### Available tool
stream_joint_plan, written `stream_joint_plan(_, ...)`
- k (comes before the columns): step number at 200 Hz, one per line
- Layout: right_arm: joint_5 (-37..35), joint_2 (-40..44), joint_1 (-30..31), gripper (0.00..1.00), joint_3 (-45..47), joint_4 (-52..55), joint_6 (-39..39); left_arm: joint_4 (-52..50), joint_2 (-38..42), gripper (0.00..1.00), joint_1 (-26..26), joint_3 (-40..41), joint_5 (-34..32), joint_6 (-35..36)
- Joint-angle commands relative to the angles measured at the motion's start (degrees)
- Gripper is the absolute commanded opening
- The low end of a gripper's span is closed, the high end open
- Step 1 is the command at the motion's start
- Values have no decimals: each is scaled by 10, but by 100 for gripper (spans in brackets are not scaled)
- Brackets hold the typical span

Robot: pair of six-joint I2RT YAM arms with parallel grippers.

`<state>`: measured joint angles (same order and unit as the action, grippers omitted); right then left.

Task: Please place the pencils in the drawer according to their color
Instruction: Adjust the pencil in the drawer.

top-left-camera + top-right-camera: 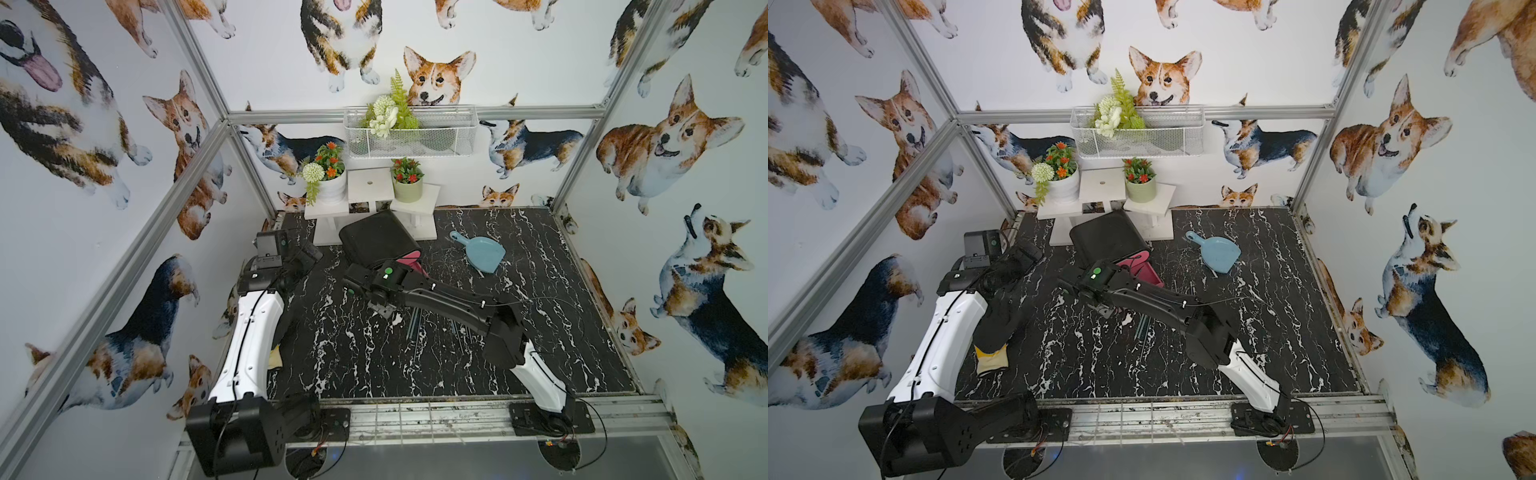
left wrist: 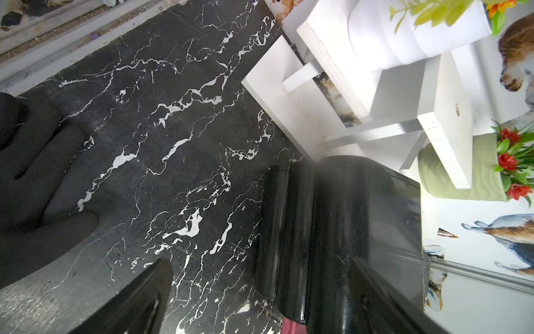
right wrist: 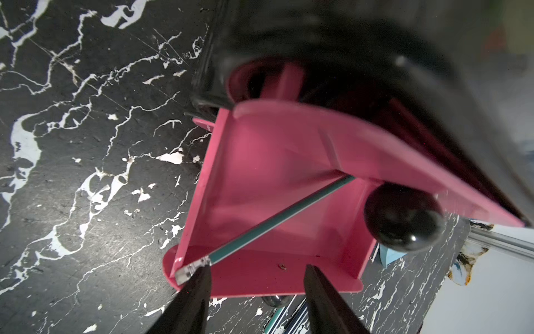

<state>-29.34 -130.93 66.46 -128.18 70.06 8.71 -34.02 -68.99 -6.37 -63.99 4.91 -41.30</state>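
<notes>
In both top views, your left gripper (image 1: 1023, 255) is hanging spread and empty beside the chest (image 1: 376, 241); loose pencils (image 1: 415, 327) are lying under your right arm. The left wrist view is showing the chest close by. In the right wrist view, your right gripper (image 3: 260, 300) is gaping empty over the pink drawer (image 3: 260, 162), a teal pencil (image 3: 277, 219) lying diagonally inside.

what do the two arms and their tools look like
The left arm and right arm share white moulded shells, black joints and black base plates, with a thin black cable along each. A round green light marks the right wrist. The right tool has dark, tapered fingers.
</notes>
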Motion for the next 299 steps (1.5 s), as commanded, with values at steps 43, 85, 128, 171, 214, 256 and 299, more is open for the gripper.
stream_joint_plan(43, 39, 25, 7, 61, 11, -23, 6, 9, 2, 100, 0, -2, -3, 6)
stream_joint_plan(85, 51, 22, 14, 62, 12, -20, -2, 10, 1, 100, 0, 0, -3, 6)
stream_joint_plan(128, 49, 6, 13, 67, 4, -13, -4, 10, 1, 100, 0, 0, -3, 5)
stream_joint_plan(171, 45, -7, 13, 67, -4, -6, 1, 10, 2, 100, 0, -1, -3, 5)
stream_joint_plan(214, 40, -6, 1, 67, -1, -3, 11, 10, 3, 100, 0, 0, -2, 5)
stream_joint_plan(256, 36, -6, -4, 66, 3, -3, 13, 11, 2, 100, 0, 1, -2, 5)
stream_joint_plan(299, 30, -5, -5, 65, 5, -4, 13, 11, 2, 100, 0, -1, -2, 5)
